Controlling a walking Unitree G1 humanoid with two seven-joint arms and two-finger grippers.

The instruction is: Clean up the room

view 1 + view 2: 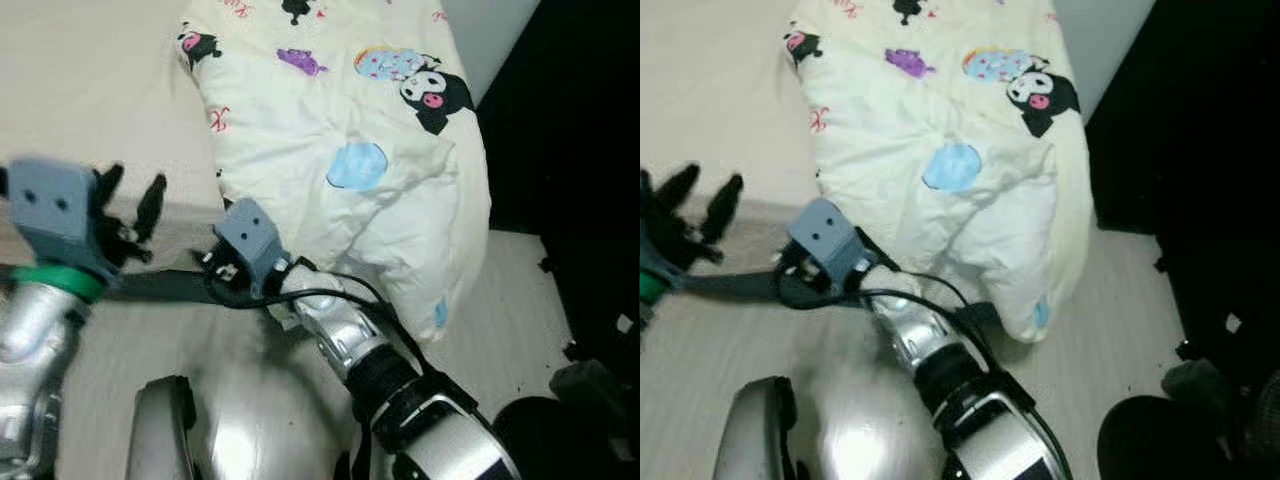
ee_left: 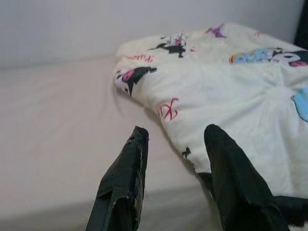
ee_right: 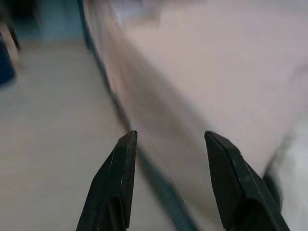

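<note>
Quilt [image 1: 350, 150] lies on the bed just beyond the left tool [image 1: 132, 205], gaping, empty.

**Spread fingers at the bed's edge**

The right gripper [image 3: 168, 139] has its two black fingers [image 3: 113, 185] spread apart. Between and beyond them runs the blurred side of the bed [image 3: 192, 86]; pale wooden floor [image 3: 43, 144] lies beside one finger.

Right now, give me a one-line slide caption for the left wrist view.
Left pincer open above the bed, aimed at the cartoon-print quilt's near edge.
</note>
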